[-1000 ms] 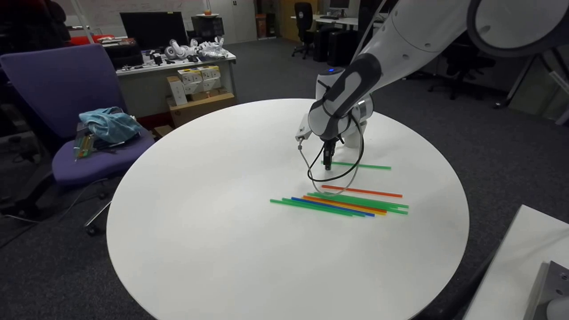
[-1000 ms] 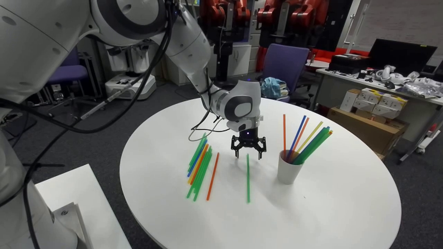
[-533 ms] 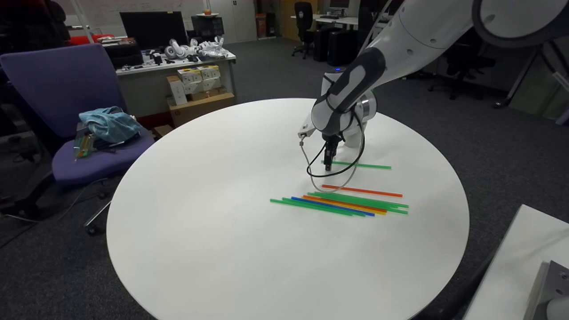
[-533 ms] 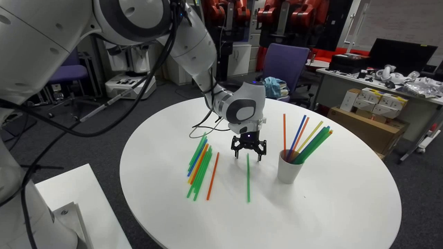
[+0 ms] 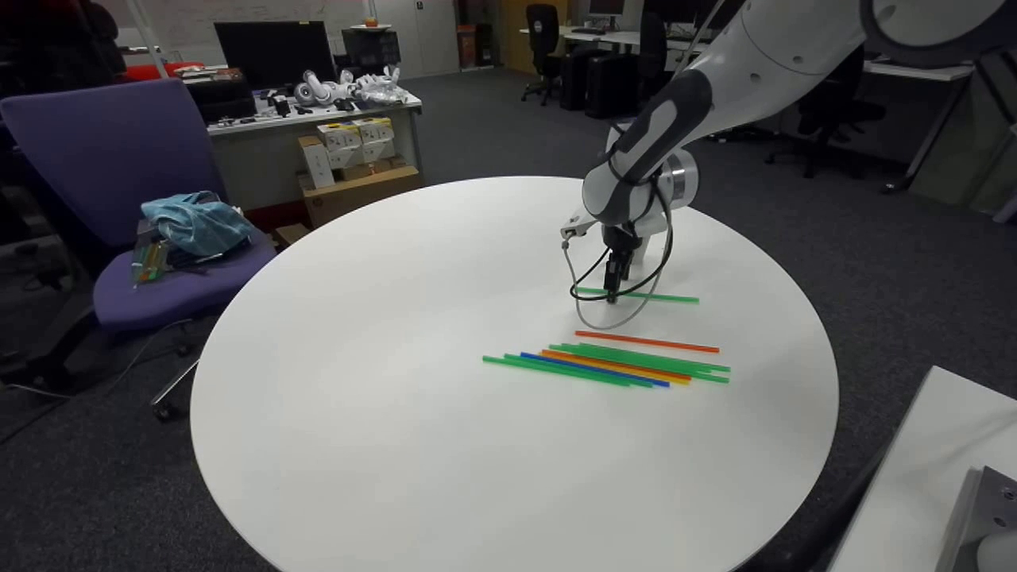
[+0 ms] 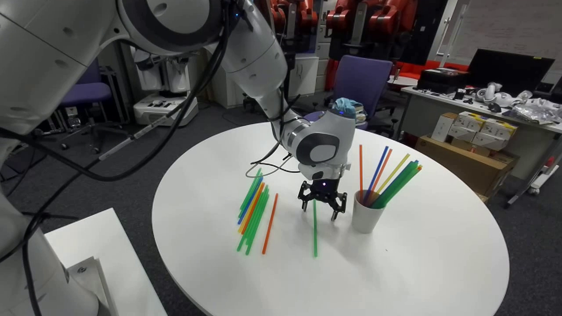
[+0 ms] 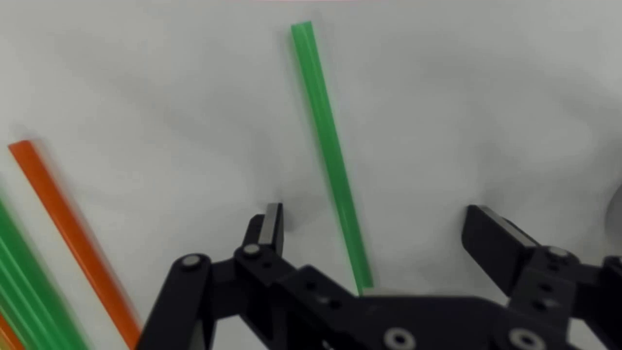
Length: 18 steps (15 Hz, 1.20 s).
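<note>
Hand (image 6: 319,213) gaped wide, empty, astride a thin green plastic straw (image 7: 333,155); height unclear, closing too high risked missing it.

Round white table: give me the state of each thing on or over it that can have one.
Black two-finger gripper: open, empty
Lone green plastic straw: lying flat, unheld
Lone orange-red plastic straw: lying flat, apart
White tapered cup: upright, holding coloured straws
Row of multicoloured plastic straws: lying flat, bunched together
</note>
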Tool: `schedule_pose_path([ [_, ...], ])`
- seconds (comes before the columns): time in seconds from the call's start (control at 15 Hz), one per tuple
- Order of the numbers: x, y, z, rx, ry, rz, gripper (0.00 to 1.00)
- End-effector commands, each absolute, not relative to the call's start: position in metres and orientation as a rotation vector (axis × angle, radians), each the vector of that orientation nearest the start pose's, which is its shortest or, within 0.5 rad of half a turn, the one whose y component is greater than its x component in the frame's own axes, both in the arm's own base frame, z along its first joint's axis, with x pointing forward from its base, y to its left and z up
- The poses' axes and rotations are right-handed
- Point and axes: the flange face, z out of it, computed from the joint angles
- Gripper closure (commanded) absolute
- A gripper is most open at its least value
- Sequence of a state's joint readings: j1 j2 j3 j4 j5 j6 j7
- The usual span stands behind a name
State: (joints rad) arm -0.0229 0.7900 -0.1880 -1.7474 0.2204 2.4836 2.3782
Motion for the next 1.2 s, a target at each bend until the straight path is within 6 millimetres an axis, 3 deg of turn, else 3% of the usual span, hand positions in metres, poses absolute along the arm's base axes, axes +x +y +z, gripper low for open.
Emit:
schedule_pose_path([
  [0.0,0.620,-0.140,0.133,-0.646,3.119,0.157,0.00],
  [0.4,0.611,-0.133,0.131,-0.631,3.126,0.222,0.00],
  [1.13,0.601,-0.093,0.119,-0.687,3.130,0.311,0.00],
])
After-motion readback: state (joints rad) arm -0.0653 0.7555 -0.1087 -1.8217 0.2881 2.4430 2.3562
